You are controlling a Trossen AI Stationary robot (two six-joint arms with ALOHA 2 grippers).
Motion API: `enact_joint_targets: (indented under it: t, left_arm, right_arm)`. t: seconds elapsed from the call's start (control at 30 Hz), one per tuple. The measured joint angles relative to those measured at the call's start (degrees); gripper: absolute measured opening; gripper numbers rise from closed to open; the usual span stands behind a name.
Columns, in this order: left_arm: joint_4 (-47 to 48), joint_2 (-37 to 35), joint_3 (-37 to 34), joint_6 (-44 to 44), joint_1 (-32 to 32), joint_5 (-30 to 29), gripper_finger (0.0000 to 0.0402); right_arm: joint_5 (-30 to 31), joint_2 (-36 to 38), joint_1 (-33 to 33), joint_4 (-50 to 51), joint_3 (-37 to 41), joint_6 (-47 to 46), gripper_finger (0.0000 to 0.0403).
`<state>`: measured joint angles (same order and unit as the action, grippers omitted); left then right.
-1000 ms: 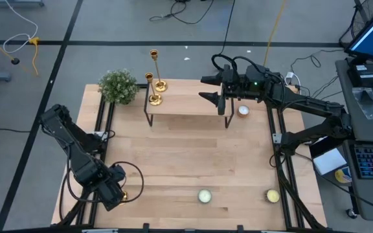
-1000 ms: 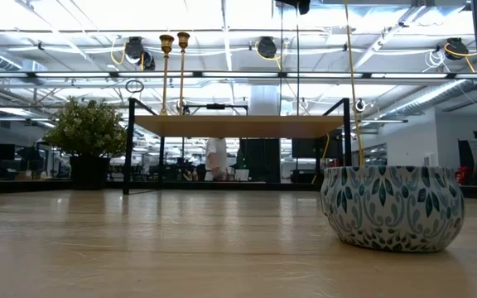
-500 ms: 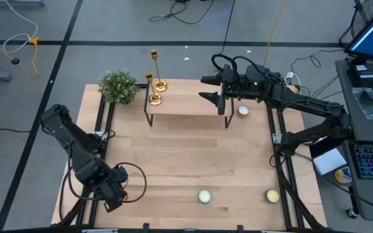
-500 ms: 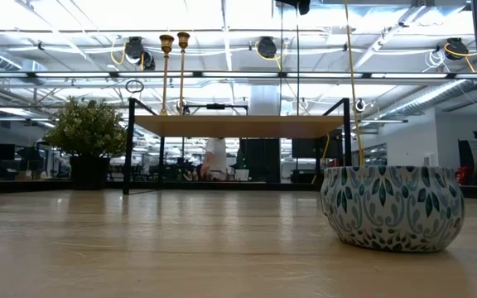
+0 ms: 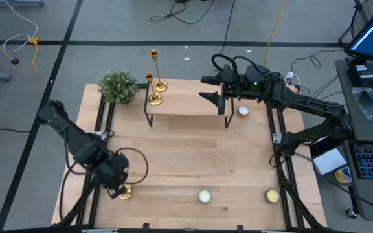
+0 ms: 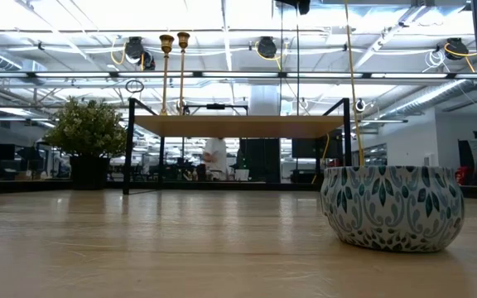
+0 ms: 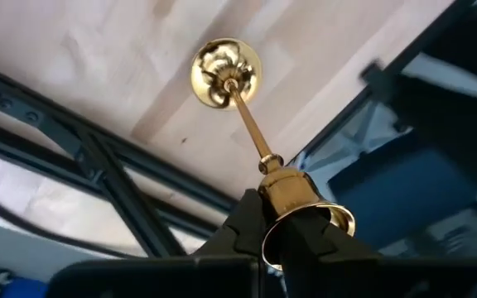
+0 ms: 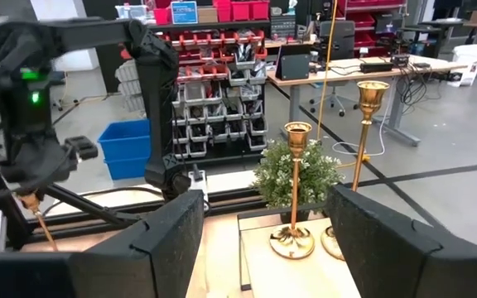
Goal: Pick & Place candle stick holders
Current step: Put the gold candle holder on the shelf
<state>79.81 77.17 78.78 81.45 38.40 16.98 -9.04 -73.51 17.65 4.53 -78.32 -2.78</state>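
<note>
Two gold candle stick holders stand by their round bases on a small raised shelf (image 5: pixel 186 105) at the table's far side: a shorter one (image 5: pixel 155 98) and a taller one (image 5: pixel 160 84). They also show in the right wrist view (image 8: pixel 295 190) and the low view (image 6: pixel 166 74). My left gripper (image 5: pixel 114 176) is near the table's near left corner, shut on the third candle stick holder (image 7: pixel 247 124), whose base (image 5: pixel 124 191) shows below it. My right gripper (image 5: pixel 209 87) is open and empty above the shelf's right end. My left gripper pinches the candle cup (image 7: pixel 286 194) at the holder's top end between its two fingers. The fingers come from above, pointing down along the stem. The holder hangs a little tilted below them, its round base (image 7: pixel 226 73) just over the wood; whether the base touches the table, I cannot tell.
A green bushy plant (image 5: pixel 118 86) stands at the far left beside the shelf. A white tealight (image 5: pixel 243 110) lies at the shelf's right. Two round yellowish candles (image 5: pixel 204 195) (image 5: pixel 272 195) lie near the near edge. A patterned bowl (image 6: pixel 390 207) shows in the low view.
My left gripper has gone a little toward the table's far edge and right, and has shut on the candle stick holder. The holder's base now shows clear beside the gripper in the high view.
</note>
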Motion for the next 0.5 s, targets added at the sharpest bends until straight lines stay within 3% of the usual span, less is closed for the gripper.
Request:
enact_joint_targets:
  t: [0.27,0.5]
  left_arm:
    - [2.54,-0.14,8.7,-5.66,-10.67,-3.49,0.0014]
    - [5.99,3.83,18.07,-18.22,-22.92,-5.55,0.0014]
  right_arm:
    - [0.0,0.01,0.56,1.12,0.0,5.24,0.0249]
    - [0.0,0.01,3.4,4.75,0.0,7.99,0.0249]
